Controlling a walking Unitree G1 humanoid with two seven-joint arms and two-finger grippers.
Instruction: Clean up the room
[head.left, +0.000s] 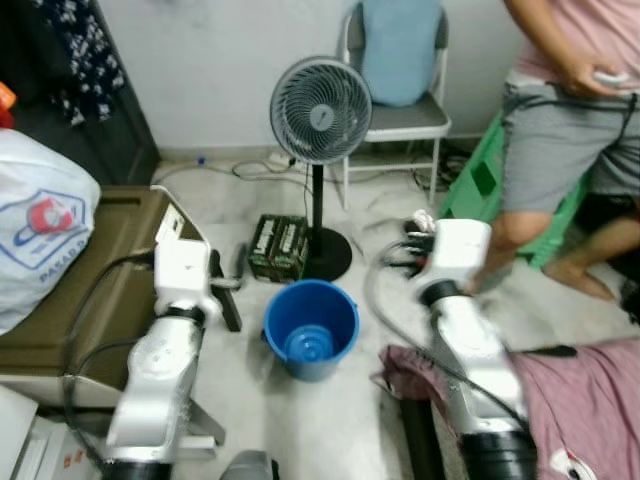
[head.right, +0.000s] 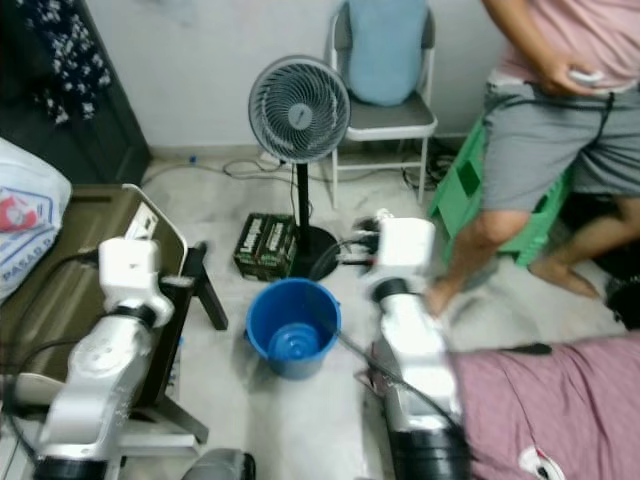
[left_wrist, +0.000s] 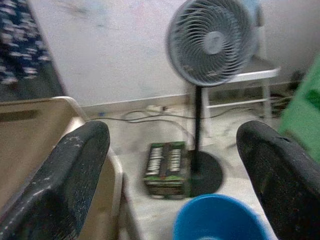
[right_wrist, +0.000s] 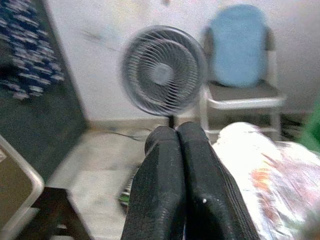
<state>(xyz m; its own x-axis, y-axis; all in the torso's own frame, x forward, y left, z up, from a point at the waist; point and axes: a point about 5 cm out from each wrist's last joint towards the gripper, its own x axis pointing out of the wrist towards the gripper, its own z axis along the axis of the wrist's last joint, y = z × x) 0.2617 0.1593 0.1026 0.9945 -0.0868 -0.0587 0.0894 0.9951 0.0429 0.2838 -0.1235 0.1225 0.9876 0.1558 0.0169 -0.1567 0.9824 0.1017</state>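
At the far left a white plastic sack with a red and blue print (head.left: 40, 225) is cut off by the frame; it rests on the left end of an olive-brown, rimmed folding table (head.left: 120, 215). The left gripper (left_wrist: 172, 175) is raised over that table's right edge on a bent silver arm, its two black fingers (left_wrist: 65, 175) spread wide apart with nothing between them. Through the gap, blurred, lie a green and white carton (head.left: 278, 246) on the pale tiled floor (head.left: 210, 190), the black round base of a grey pedestal fan (head.left: 320, 108) just beside it, and the rim of a blue plastic bucket (head.left: 310, 328) nearer the robot. The bucket stands on the floor between the two arms.

The right gripper (right_wrist: 179, 150) is lifted in front of the fan, its fingers pressed together. A crumpled pale, shiny wrapper (right_wrist: 260, 170) lies against them, too blurred to tell whether it is pinched. Behind stands a grey folding chair with a light blue cushion (head.left: 398, 50). At the right a person's legs in grey shorts (head.left: 560, 140) are cropped at the top, beside a green plastic crate (head.left: 478, 185). Pink-maroon cloth (head.left: 570, 400) lies bottom right.
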